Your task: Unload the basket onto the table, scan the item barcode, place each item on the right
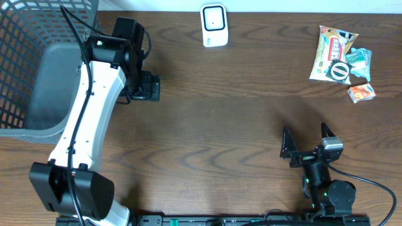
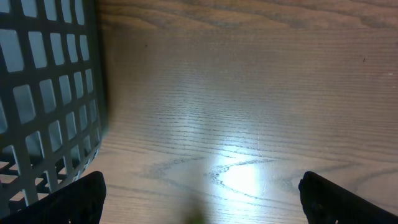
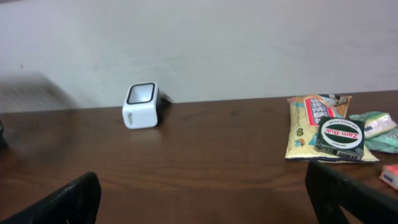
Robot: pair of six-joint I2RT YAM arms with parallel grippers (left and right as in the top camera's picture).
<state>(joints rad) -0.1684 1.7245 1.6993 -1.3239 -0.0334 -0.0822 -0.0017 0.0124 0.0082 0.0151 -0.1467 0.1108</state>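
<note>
- At the left rear of the table (image 1: 239, 125), the left arm lay extended from its base at the near edge. Its white link ran alongside the grey mesh basket (image 1: 25, 44).
- The left gripper (image 1: 146, 86) was held high over bare wood just beside the basket, fingers wide apart with nothing between them.
- The right arm was folded close above its base at the near right. The right gripper (image 1: 306, 141) faced the far edge, jaws spread wide and empty.
- The white barcode scanner (image 1: 214, 24) stood at the far edge near centre, well apart from both grippers.
- The items lay clustered at the far right. A black Zam-Buk box (image 1: 341, 70) rested on a snack packet (image 1: 328, 47), a teal packet (image 1: 362, 58) touched them, and a small orange packet (image 1: 362, 93) lay just beside. No gripper touched any of them.
- The left wrist view caught only the finger ends at its lower corners, with glare on the wood between.
- The right wrist view cut the orange packet off at the frame edge.
- No barcode could be made out on any item.
- The basket ran off the overhead frame at left.
</note>
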